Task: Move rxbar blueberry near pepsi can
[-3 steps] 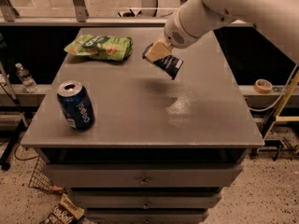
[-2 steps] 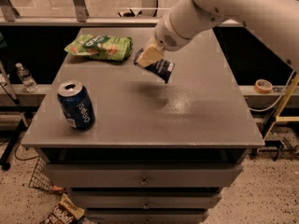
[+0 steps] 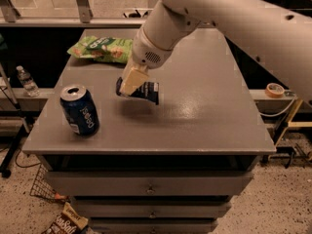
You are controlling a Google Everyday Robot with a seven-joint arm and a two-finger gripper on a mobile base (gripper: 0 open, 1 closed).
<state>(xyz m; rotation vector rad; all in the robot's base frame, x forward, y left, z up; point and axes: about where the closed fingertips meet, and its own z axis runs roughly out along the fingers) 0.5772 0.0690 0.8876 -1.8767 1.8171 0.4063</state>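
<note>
Navy rxbar blueberry [image 3: 146,92], seemingly in tool [image 3: 127,88]

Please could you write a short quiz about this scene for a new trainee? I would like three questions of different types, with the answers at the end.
1. Fill in: the pepsi can stands ___ near the front-left corner of the table, as pictured.
2. True or false: the rxbar blueberry lies flat on the table.
3. The gripper, above the table's middle, has its jaws shut on: A) the pepsi can B) the rxbar blueberry C) nothing.
Key: 1 upright; 2 false, it is held above the table; 3 B.
</note>
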